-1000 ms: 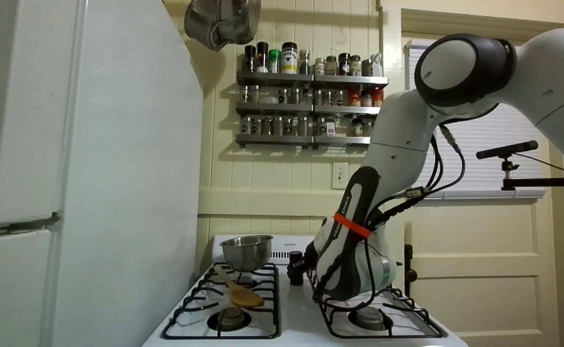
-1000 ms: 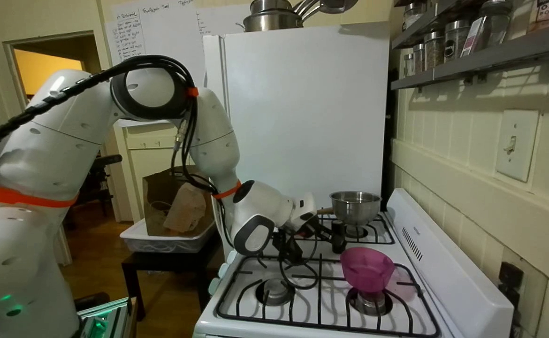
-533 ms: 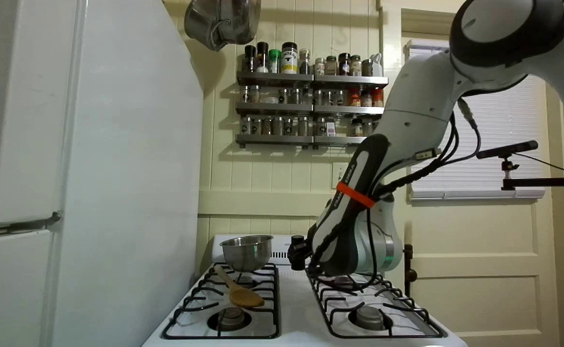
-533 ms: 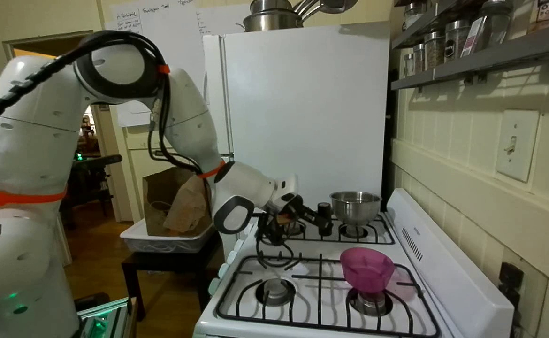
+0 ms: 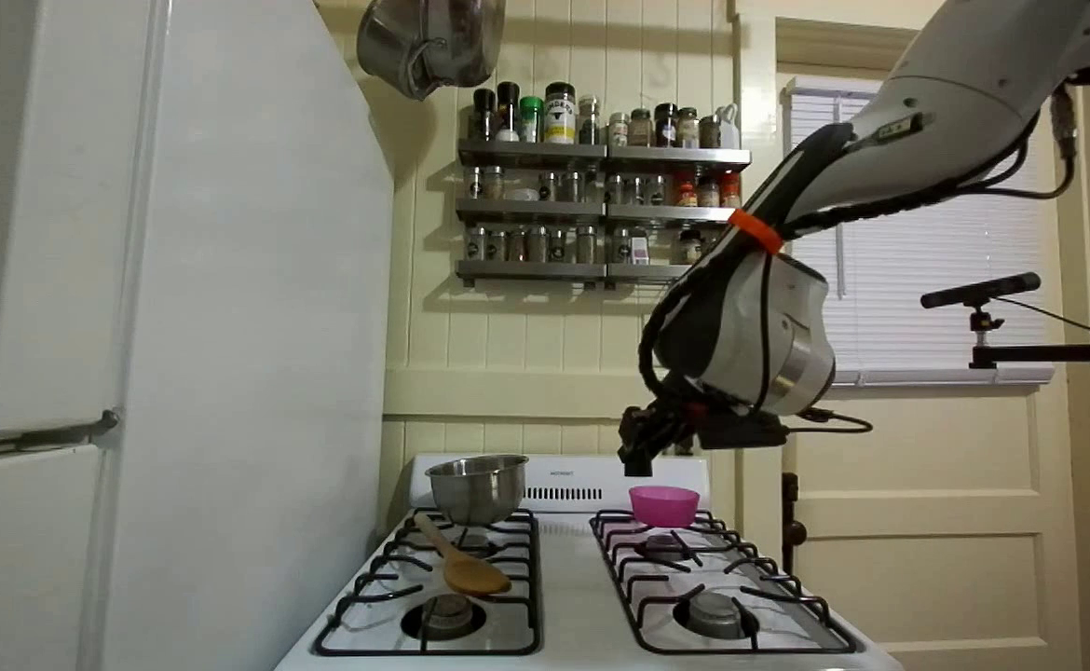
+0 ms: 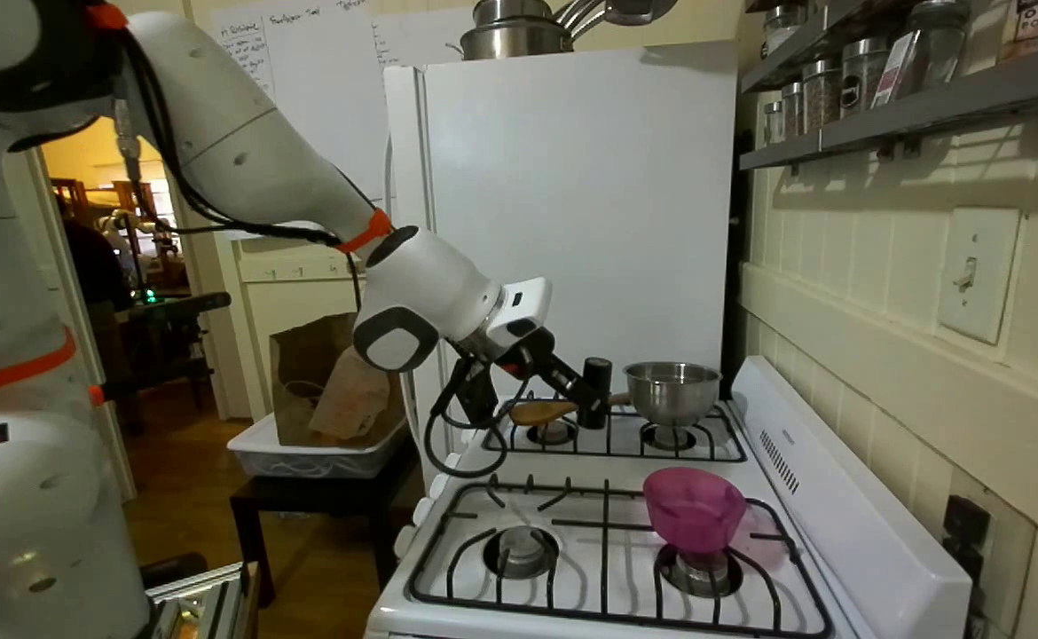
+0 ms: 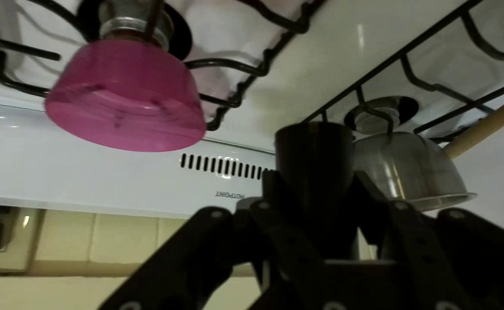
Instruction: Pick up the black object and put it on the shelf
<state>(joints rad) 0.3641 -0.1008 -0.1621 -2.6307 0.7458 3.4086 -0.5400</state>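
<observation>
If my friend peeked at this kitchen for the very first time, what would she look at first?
Most likely the big white robot arm, reaching over the stove with its gripper holding a black cylinder in the air. Next, perhaps, the pink bowl, bright over a back burner. Then maybe the jars, crowded in rows on the wall shelves above the stove.

Smooth black object (image 7: 314,165), shiny metal pot (image 5: 478,492), wooden spoon (image 5: 470,573).
</observation>
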